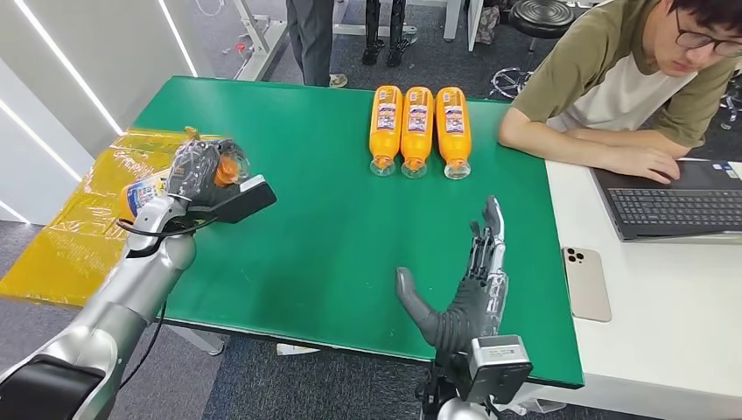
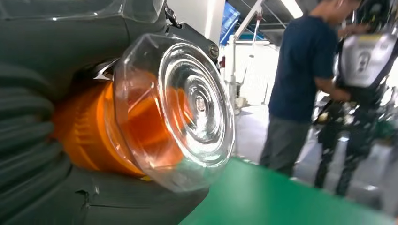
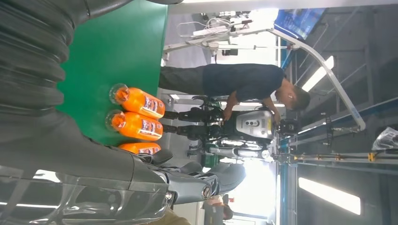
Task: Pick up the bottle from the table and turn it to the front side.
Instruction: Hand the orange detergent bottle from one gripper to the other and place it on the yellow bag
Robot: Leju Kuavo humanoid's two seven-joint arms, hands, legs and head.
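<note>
Here, left hand (image 1: 194,171) gripping one bottle (image 1: 229,166), three bottles (image 1: 418,129) on table (image 1: 306,236).

Glossy plastic, matt counter
The bottle (image 2: 155,112) in the left robot hand (image 1: 197,175) is orange, shiny plastic; beside it lies crinkly glossy yellow film (image 1: 79,236); the green counter (image 1: 324,236) looks matt and smooth.

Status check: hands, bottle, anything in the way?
Left hand holds orange bottle lifted over table's left edge. Right hand open above table, holding nothing. Three bottles lie at far side, apart from both hands.
</note>
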